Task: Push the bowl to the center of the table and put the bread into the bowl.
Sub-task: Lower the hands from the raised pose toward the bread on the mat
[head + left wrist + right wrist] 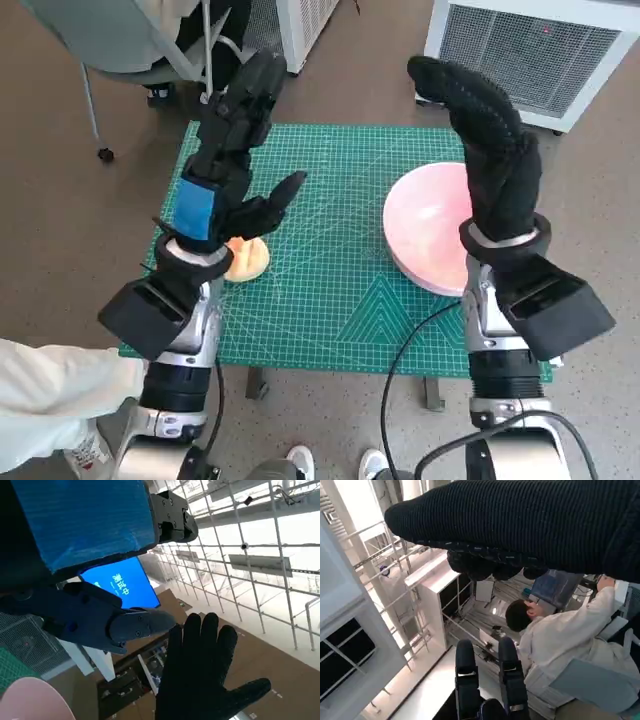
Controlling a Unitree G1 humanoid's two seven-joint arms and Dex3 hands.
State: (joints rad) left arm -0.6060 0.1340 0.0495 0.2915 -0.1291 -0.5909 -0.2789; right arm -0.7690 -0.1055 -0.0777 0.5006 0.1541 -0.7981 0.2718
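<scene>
Bowl [428, 228] hugs the worktop's [340, 300] right edge; my raised, empty, spread right robot hand [490, 150] could knock it off.

Both forearms are raised from below, with the hands held up and nothing grasped in either. The left hand [232, 150], black with blue tape across its back, is stretched forward, its fingers extended and its thumb spread out toward the right hand. The right hand [490, 150], covered by a black knitted glove, is held upright with the fingers straight and close together. In the left wrist view the gloved hand [202, 672] is seen with its fingers spread.
</scene>
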